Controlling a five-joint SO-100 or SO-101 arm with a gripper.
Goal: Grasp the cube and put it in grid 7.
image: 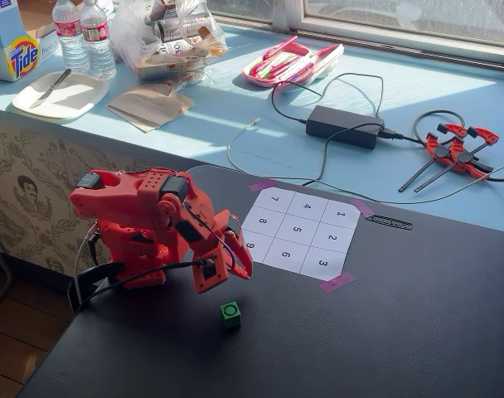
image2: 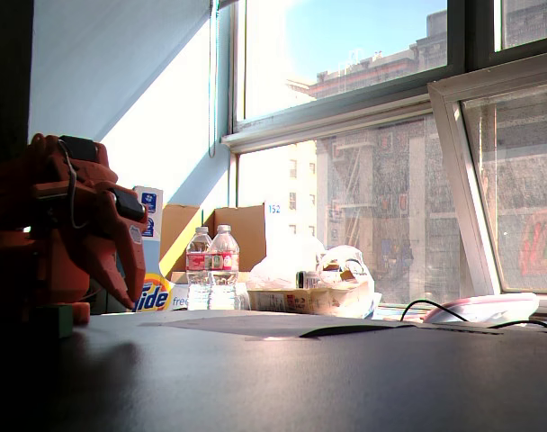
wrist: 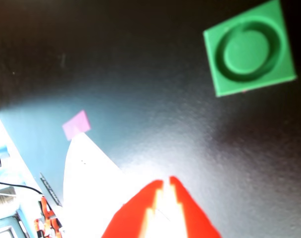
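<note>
The green cube [image: 230,313] with a round mark on top sits on the black table, off the numbered sheet, near the front edge. In the wrist view the cube [wrist: 249,49] lies at the upper right, clear of the fingers. My red gripper [image: 240,271] hangs just above the table, up and to the left of the cube, between it and the sheet's cell 9. Its fingertips [wrist: 165,181] meet with only a hairline gap and hold nothing. Grid 7 [image: 276,200] is the far left corner cell of the white sheet and is empty.
Purple tape [image: 336,283] holds the sheet's corners; one piece shows in the wrist view [wrist: 76,124]. Behind the black table, the blue sill carries a power brick [image: 345,126], cables, red clamps [image: 461,149], bottles [image: 84,37] and a plate.
</note>
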